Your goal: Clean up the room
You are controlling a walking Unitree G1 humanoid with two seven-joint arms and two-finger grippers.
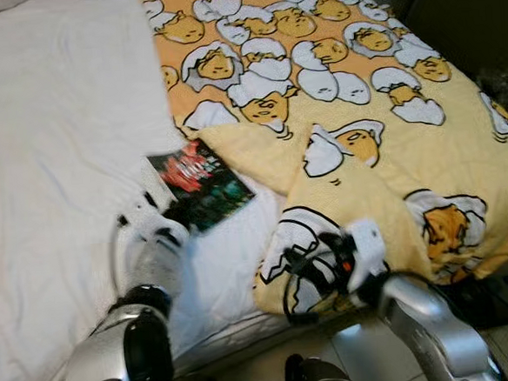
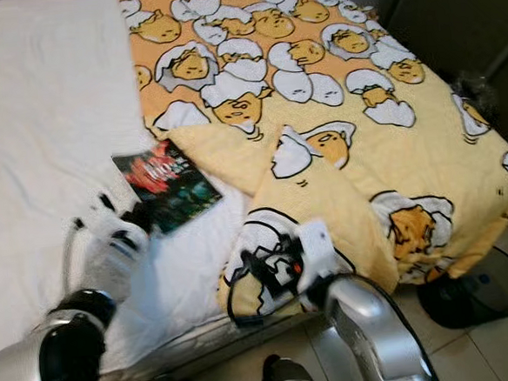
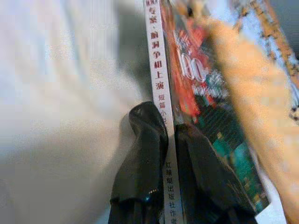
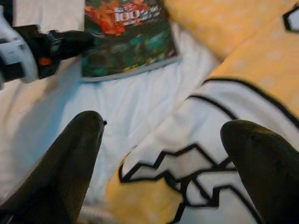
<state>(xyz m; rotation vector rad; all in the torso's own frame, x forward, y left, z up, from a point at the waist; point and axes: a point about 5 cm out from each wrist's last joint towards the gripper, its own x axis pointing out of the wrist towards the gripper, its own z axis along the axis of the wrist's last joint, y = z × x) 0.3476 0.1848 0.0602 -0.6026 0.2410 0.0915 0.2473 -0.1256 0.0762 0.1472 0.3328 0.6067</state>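
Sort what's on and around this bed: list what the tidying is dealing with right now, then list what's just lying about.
In hand:
- book, with the left gripper closing on its spine edge
- yellow blanket, its folded corner under the open right gripper

Lying about:
- white sheet
- dark round thing on the floor

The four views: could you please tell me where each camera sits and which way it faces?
Left eye: on the head, looking down at the bed, blanket and book; both arms show.
Right eye: beside it, same scene.
Left wrist: along the left gripper, its fingers astride the book's spine.
Right wrist: along the open right gripper over the blanket edge.
Shared: both wrist views show the book.
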